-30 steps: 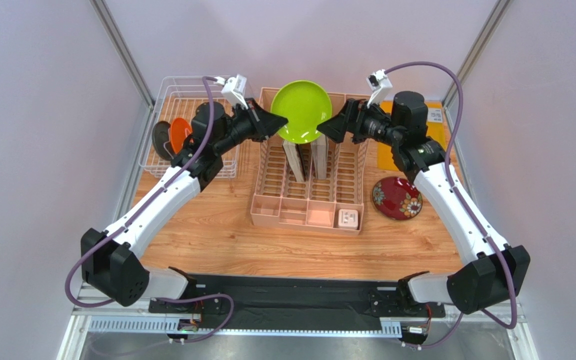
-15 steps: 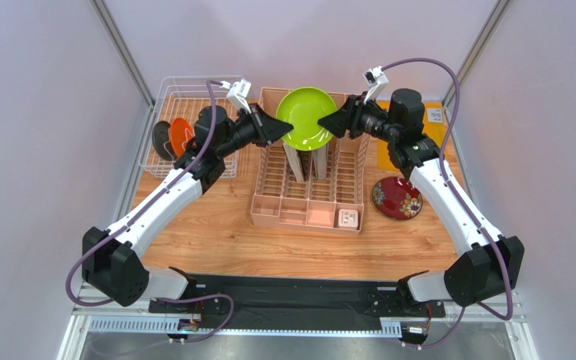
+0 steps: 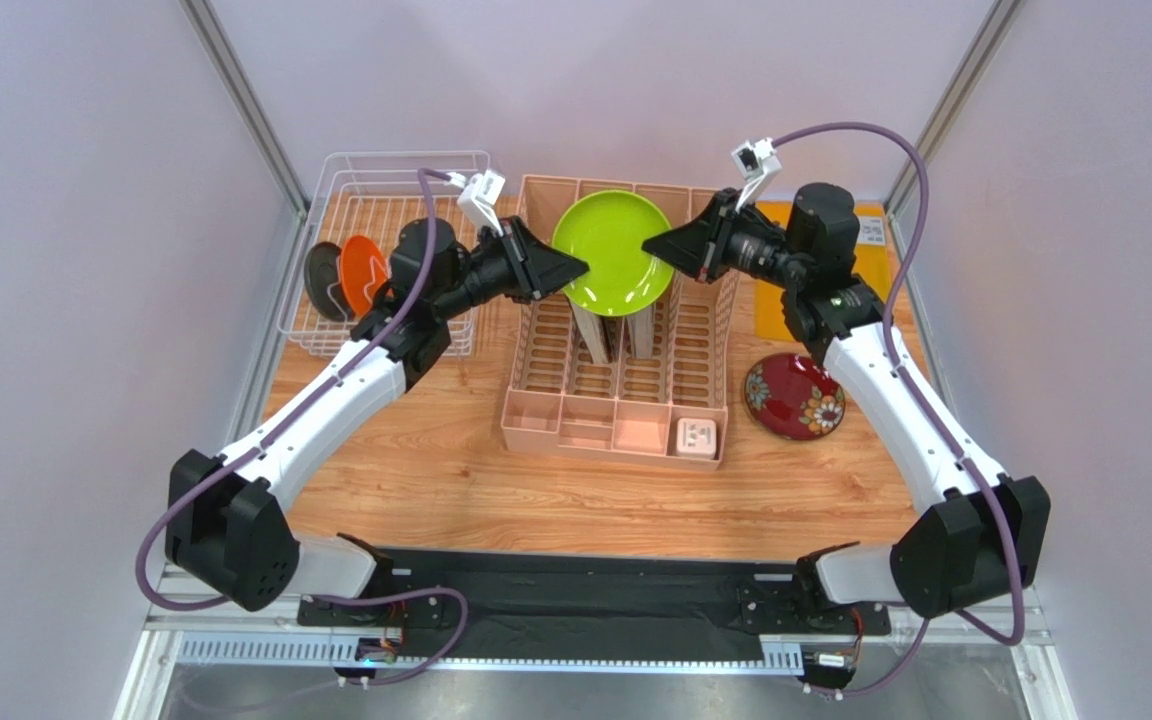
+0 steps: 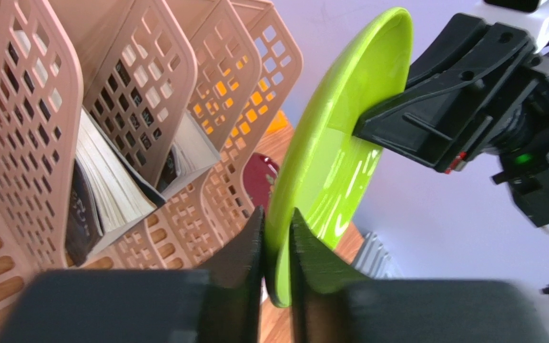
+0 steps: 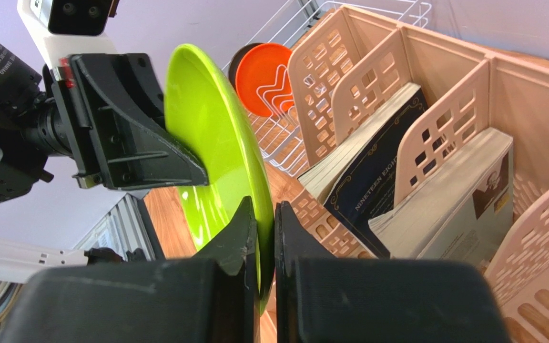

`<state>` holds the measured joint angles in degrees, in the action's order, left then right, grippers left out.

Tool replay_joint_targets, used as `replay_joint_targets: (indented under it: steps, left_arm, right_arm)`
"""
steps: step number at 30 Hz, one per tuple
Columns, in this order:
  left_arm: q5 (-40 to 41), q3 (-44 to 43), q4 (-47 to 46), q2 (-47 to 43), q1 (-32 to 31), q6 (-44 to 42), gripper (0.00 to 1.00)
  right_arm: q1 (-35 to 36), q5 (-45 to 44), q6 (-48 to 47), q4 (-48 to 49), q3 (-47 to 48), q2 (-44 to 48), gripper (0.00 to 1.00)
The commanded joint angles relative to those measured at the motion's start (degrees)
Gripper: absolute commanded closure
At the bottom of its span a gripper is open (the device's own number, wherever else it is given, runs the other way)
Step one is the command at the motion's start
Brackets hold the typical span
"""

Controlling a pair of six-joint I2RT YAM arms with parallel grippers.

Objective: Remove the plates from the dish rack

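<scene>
Looks like a mid-air handover to me. The lime green plate [image 3: 612,252] hangs above the far end of the pink organiser [image 3: 615,405], around 12 o'clock on the counter [image 3: 447,480] and well clear of the dish rack [image 3: 387,156] at 10 o'clock.

The left gripper [image 3: 579,272] has its jaws just starting to open on the plate's 9 o'clock rim. The right gripper [image 3: 653,248] has its jaws clamped on the 3 o'clock rim.

It's round, so there's no real long axis. The line between the two grips runs 9 to 3. The hollow face points up and a bit toward 6, at the overhead camera, and both wrist cams see it nearly edge-on.

Next move, I'd guess: the left jaws let go and back off toward 9 without dragging the rim. Then the right arm lowers the plate into the pink organiser and stands it upright there.

The orange plate [image 3: 361,270] and a dark plate [image 3: 324,281] stand on edge in the rack, so roughly halfway.
</scene>
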<state>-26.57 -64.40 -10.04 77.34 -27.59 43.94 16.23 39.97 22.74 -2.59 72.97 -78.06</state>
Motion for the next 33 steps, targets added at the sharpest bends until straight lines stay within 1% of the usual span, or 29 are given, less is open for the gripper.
replay_joint_targets:
  steps: [1,2,3,4,5,6,7,8,10,11,12,13,14,16,17,18,20,22,23,25,26,28,29,33]
  left_arm:
    - [-0.51,-0.64,-2.00,-0.17,-1.23,-4.28,0.61]
    - [0.71,-0.64,-0.69,-0.43,-1.23,-5.17,0.51]
    - [1.60,-0.55,0.19,-1.39,-1.23,-6.40,0.31]
    - [2.56,-0.46,1.07,-1.93,-1.23,-9.20,0.25]
    - [5.18,-0.64,3.25,-2.63,-1.23,-10.88,0.22]
    - [6.51,-0.64,4.41,-4.11,-1.23,-12.55,0.20]
    - [7.92,-0.72,5.55,-4.91,-1.23,-14.22,0.20]
    - [11.68,-0.81,7.91,-5.79,-1.23,-17.46,0.19]
    - [15.91,-0.55,9.60,-8.43,-1.23,-20.55,0.17]
    - [20.54,-0.11,11.43,-9.57,-1.23,-23.52,0.15]
    - [23.29,0.06,12.32,-11.40,-1.23,-25.29,0.13]
    - [26.10,0.33,13.11,-12.29,-1.23,-26.62,0.11]
    - [31.35,1.03,13.99,-13.26,-1.23,-27.93,0.11]
    - [36.04,2.26,14.09,-15.99,-1.23,-32.24,0.06]
    - [41.19,3.31,14.52,-16.69,-1.23,-33.56,0.04]
    - [43.77,3.75,14.79,-17.74,-1.15,-35.57,0.01]
    - [48.16,5.33,15.40,-18.45,-0.71,-37.61,0.00]
    - [48.54,6.39,15.93,-19.07,1.13,-37.18,0.00]
    - [47.67,7.26,16.11,-19.16,1.84,-36.65,0.00]
    - [46.70,8.23,15.76,-19.33,3.86,-34.64,0.00]
    - [45.56,8.85,15.58,-19.25,4.82,-34.11,0.00]
    - [44.59,9.03,15.67,-18.63,5.27,-33.40,0.00]
    - [44.50,9.03,15.58,-18.02,5.44,-33.22,0.00]
    - [43.01,8.77,16.54,-16.35,7.55,-30.86,0.00]
  right_arm:
    - [1.44,-7.87,-1.90,-3.64,-2.74,6.07,1.00]
    - [1.18,-9.80,-2.26,-5.30,-3.09,7.38,1.00]
    - [0.83,-14.43,-2.44,-8.71,-3.10,9.75,1.00]
    - [0.47,-16.13,-2.87,-10.57,-3.01,10.99,1.00]
    - [-0.49,-17.97,-3.57,-12.42,-2.83,12.22,1.00]
    - [-1.11,-22.17,-3.84,-16.01,-2.75,14.93,1.00]
    - [-1.81,-23.69,-4.28,-17.78,-2.57,16.17,1.00]
    - [-3.12,-25.27,-4.98,-19.63,-2.48,17.41,1.00]
    - [-4.10,-31.33,-5.51,-24.81,-2.31,20.92,1.00]
    - [-4.97,-33.70,-5.69,-26.83,-2.13,21.80,1.00]
    - [-5.41,-38.86,-5.52,-31.20,-1.96,23.38,1.00]
    - [-5.85,-41.78,-4.99,-33.42,-1.69,24.00,1.00]
    - [-6.81,-43.20,-4.73,-35.27,-2.04,24.79,1.00]
    - [-7.96,-46.90,-3.06,-39.41,-3.96,27.43,1.00]
    - [-9.27,-47.95,-2.45,-40.64,-4.58,28.22,1.00]
    - [-10.07,-50.66,-0.87,-43.18,-5.11,29.62,1.00]
    - [-13.13,-52.09,0.45,-44.51,-7.66,30.86,1.00]
    - [-15.34,-53.06,2.38,-45.49,-9.33,31.39,1.00]
    - [-18.22,-53.06,2.83,-45.49,-10.73,31.31,1.00]
    - [-20.09,-52.97,4.14,-45.05,-12.23,30.69,1.00]
    - [-22.10,-52.36,4.33,-44.70,-13.54,30.25,1.00]
    - [-23.87,-49.65,5.03,-42.86,-15.04,29.02,1.00]
    - [-25.88,-46.07,5.38,-41.02,-16.62,27.89,1.00]
    - [-30.02,-38.50,6.44,-35.04,-21.02,24.46,1.00]
